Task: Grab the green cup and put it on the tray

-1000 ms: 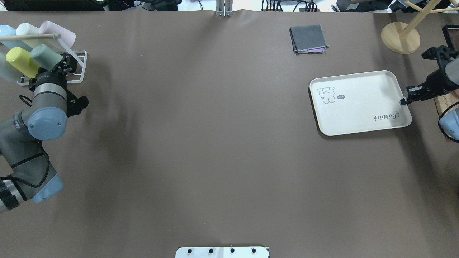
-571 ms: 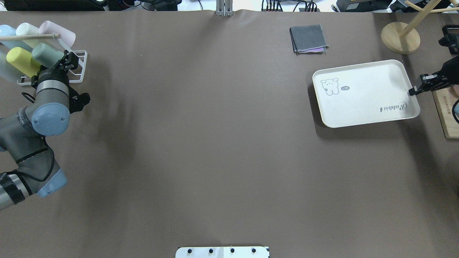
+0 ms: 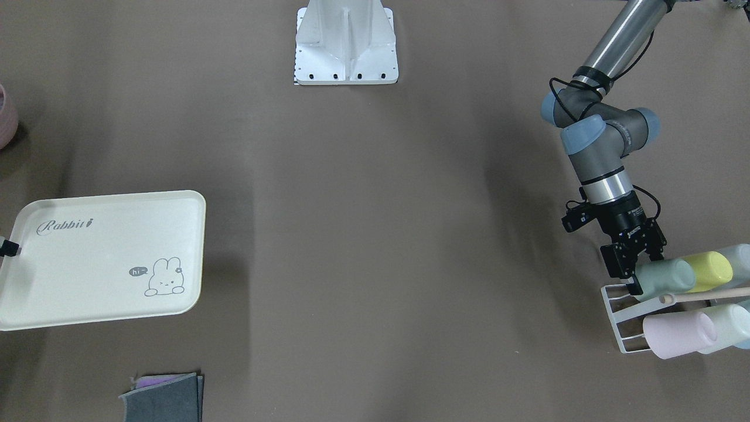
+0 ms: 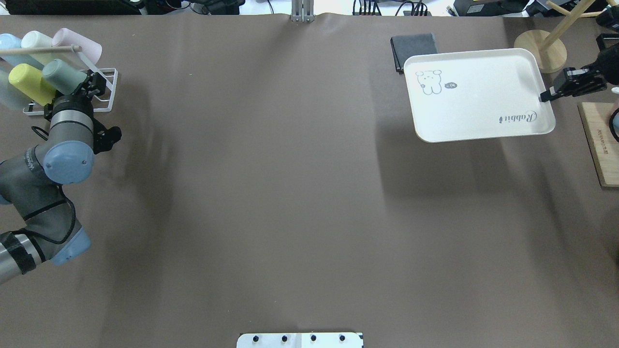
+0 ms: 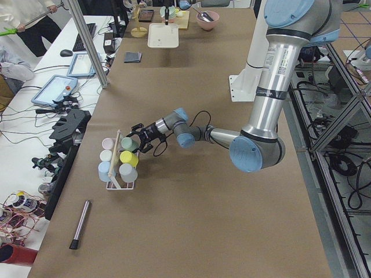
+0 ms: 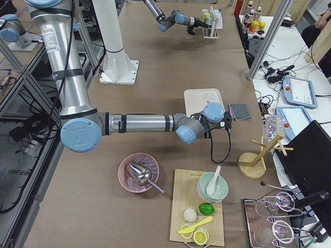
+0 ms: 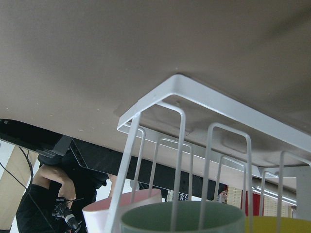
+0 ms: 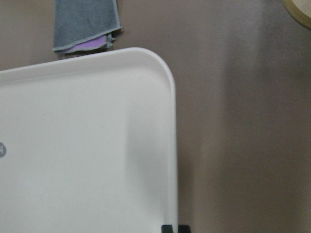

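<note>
The green cup (image 4: 62, 76) stands upside down in a white wire rack (image 4: 107, 92) at the far left, its mouth down toward the rack's base. In the front view the left gripper (image 3: 641, 266) looks open, its fingers at the mouth end of the green cup (image 3: 665, 277). The left wrist view shows the cup's rim (image 7: 182, 218) through the rack wires. My right gripper (image 4: 544, 95) is shut on the edge of the cream tray (image 4: 478, 113) and holds it above the table. The tray also shows in the front view (image 3: 88, 264) and the right wrist view (image 8: 73, 145).
The rack also holds a yellow cup (image 4: 26, 82), a pink cup (image 4: 77, 43) and paler cups. A grey cloth (image 4: 413, 43) lies just beyond the lifted tray. A wooden stand (image 4: 540, 50) and a wooden board (image 4: 599, 145) are at the far right.
The right gripper has lifted the tray and carried it toward the far edge, close to the grey cloth. The left gripper has edged closer to the green cup.
</note>
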You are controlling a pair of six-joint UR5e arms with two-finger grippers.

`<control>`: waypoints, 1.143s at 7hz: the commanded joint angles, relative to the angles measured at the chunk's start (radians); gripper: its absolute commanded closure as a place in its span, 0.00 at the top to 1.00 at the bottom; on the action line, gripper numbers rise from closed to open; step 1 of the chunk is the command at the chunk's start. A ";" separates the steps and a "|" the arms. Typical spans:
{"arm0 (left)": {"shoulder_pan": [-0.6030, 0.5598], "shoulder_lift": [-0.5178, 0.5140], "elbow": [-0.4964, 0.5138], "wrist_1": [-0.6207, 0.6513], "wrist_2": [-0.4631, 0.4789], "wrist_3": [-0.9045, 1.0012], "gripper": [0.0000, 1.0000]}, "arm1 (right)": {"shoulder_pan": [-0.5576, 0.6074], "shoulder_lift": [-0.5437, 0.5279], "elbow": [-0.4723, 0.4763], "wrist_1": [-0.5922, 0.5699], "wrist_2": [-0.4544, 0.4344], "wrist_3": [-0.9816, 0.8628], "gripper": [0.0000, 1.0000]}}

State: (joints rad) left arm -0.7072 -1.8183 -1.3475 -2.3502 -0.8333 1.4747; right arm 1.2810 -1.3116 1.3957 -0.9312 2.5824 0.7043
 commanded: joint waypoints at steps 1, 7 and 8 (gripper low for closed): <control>0.000 -0.022 0.021 -0.001 -0.001 0.000 0.98 | -0.159 0.064 0.058 0.000 -0.123 0.209 0.00; 0.000 -0.021 0.044 -0.017 -0.001 -0.007 0.97 | -0.514 0.262 0.054 -0.006 -0.380 0.503 0.00; 0.000 -0.021 0.044 -0.017 0.000 -0.008 0.97 | -0.531 0.264 0.043 -0.002 -0.392 0.523 0.00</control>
State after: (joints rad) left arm -0.7072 -1.8393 -1.3060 -2.3665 -0.8338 1.4684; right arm 0.7815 -1.0513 1.4470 -0.9377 2.2039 1.2072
